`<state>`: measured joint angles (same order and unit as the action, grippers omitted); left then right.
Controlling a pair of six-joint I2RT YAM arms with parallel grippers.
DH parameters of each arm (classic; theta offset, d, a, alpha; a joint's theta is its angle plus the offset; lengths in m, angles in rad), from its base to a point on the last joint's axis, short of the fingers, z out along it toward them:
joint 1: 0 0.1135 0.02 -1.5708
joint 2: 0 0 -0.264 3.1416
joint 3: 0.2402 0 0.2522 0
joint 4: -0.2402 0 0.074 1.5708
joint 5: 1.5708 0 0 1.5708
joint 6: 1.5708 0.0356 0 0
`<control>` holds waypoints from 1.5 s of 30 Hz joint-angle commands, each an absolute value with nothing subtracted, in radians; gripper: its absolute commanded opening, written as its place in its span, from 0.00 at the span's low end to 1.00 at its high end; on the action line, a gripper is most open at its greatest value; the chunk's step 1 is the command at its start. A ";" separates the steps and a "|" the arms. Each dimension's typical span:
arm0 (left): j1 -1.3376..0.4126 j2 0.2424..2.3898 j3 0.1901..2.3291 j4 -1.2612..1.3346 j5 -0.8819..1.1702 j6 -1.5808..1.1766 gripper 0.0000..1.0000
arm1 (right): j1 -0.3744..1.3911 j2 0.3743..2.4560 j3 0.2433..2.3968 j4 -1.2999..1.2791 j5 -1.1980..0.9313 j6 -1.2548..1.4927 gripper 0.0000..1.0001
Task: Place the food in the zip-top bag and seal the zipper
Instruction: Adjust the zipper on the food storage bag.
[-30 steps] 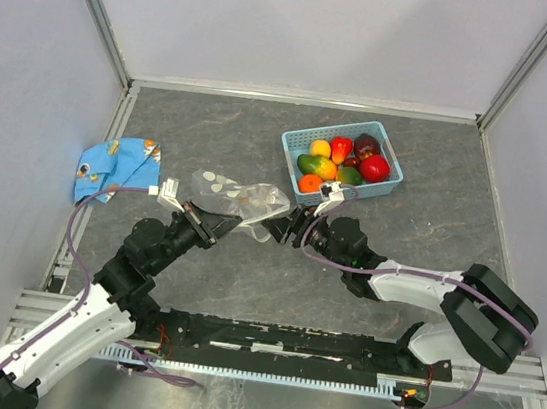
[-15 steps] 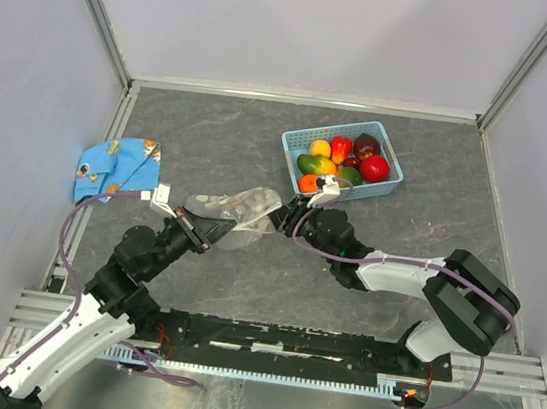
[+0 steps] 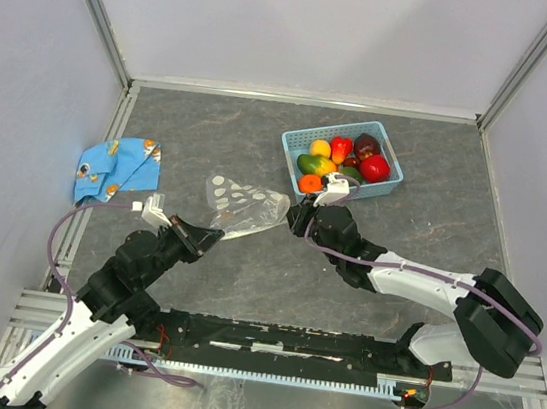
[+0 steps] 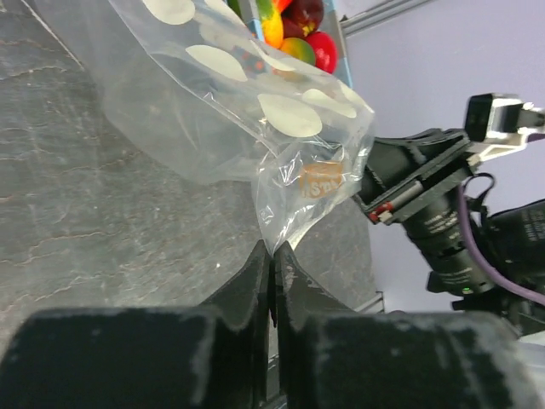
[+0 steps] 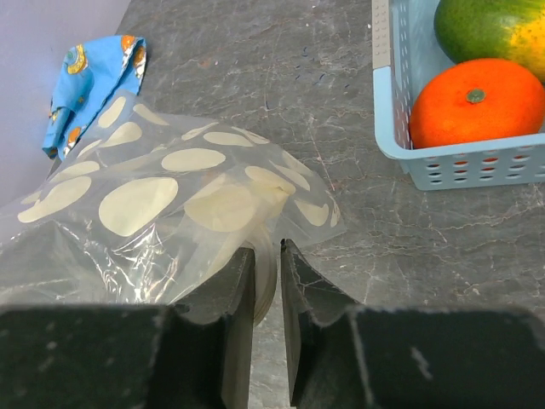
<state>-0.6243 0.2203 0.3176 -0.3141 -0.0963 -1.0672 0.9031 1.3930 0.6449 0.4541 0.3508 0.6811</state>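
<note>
One zip-top bag (image 3: 244,205), now stretched wider

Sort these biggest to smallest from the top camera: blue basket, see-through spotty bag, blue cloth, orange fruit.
1. Blue plastic basket.
2. Clear white-dotted plastic bag and blue patterned cloth: look about alike, not ranked.
3. Round orange toy fruit, smallest.

Left gripper (image 4: 271,271) and right gripper (image 5: 266,258) face each other, the left clamped, the right still closing.

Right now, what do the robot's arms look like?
The left arm and right arm have white links, chunky black joints and looping purple cables. The left end effector and right end effector each have two flat black fingers.
</note>
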 commanded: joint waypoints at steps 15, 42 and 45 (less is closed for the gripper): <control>-0.624 0.649 0.884 -0.584 -0.117 -0.526 0.82 | 0.915 1.270 0.872 0.141 0.161 0.275 0.11; -0.370 1.103 0.906 -0.400 0.317 -0.483 0.99 | 0.916 1.209 0.606 0.483 -0.249 -0.350 0.02; -0.370 1.156 0.914 -0.375 0.363 -0.493 1.00 | 0.918 1.217 0.607 0.494 -0.277 -0.385 0.02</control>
<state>-0.3744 1.1114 0.8909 -0.4603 0.2306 -0.5068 0.9100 1.2091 0.6109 0.3965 -0.2104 -0.2977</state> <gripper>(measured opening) 0.993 0.029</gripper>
